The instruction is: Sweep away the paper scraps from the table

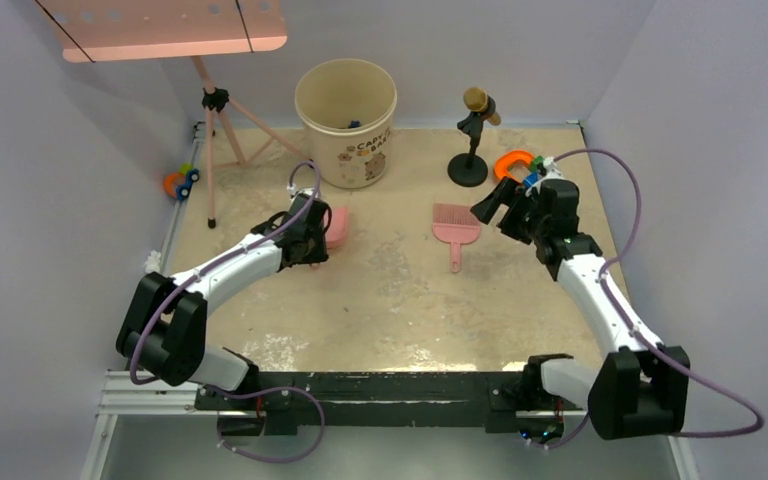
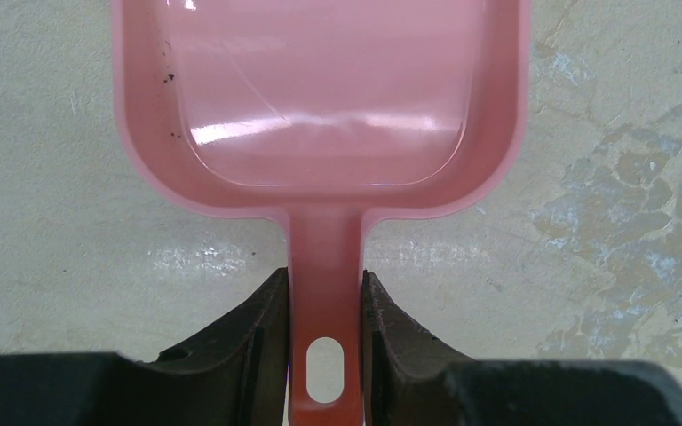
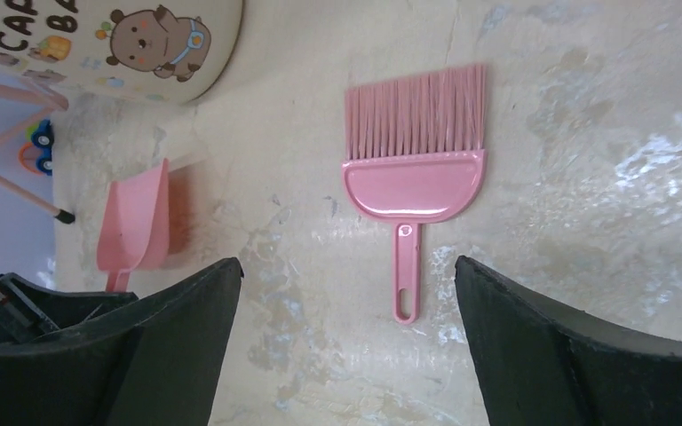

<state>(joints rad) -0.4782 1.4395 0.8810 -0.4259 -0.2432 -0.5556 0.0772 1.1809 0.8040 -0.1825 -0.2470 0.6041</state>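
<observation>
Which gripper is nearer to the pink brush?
Right. The right gripper hangs open just beside the brush, not touching; the left gripper is farther left, shut on the dustpan.

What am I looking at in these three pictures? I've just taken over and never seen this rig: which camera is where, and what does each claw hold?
The wide view looks down from behind the left arm and the right arm, two robot arms bolted at the near edge of the table. The other two come from a camera on each wrist. The left gripper is shut on the handle of the pink dustpan. The right gripper is open and empty; the pink brush lies on the table before it. A cream bucket stands at the back. No paper scraps show on the table.
</observation>
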